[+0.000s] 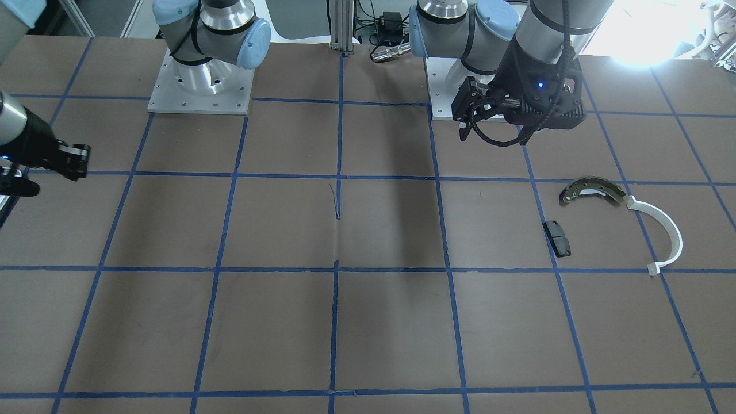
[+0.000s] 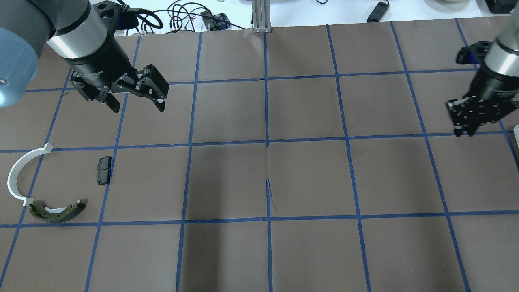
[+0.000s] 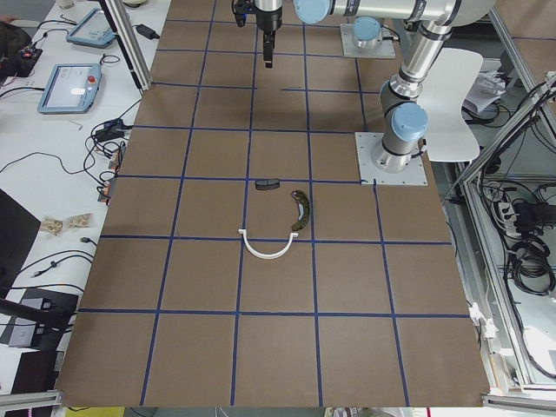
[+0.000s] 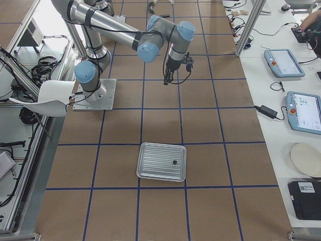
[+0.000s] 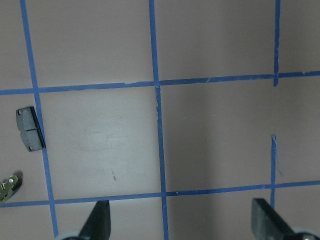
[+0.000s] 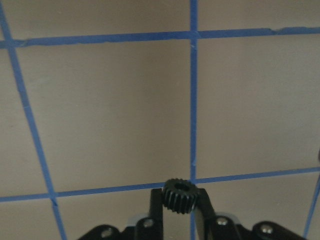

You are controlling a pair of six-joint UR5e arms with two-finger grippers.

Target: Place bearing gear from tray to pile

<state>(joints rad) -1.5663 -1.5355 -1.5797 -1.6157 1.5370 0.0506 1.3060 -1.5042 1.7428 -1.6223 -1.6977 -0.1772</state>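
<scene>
Now airborne with the bearing gear (image 6: 180,196), clamped between the fingertips of the right claw (image 2: 465,130), off the tray (image 4: 150,168) and high over the brown worktop (image 2: 308,178). Gripped across the toothed rim, most likely to stop so small a wheel rolling or twisting out on the long trip across. Small, black, round, with fine teeth all round and a hole through the middle; hard and light by the look of it. Well apart from the pile (image 3: 300,213) at the far left end: olive brake shoe (image 2: 58,211), white arc (image 2: 18,178) just beside the shoe's tip, black pad (image 2: 104,170) a little off on its own. Over there, left claw (image 2: 138,106) hanging above the worktop with jaws spread wide, holding nothing, perhaps parked near the pile, out of the way. Back on the tray, one dark speck (image 4: 174,162), too small to name. About half the worktop's length to cross before any drop
</scene>
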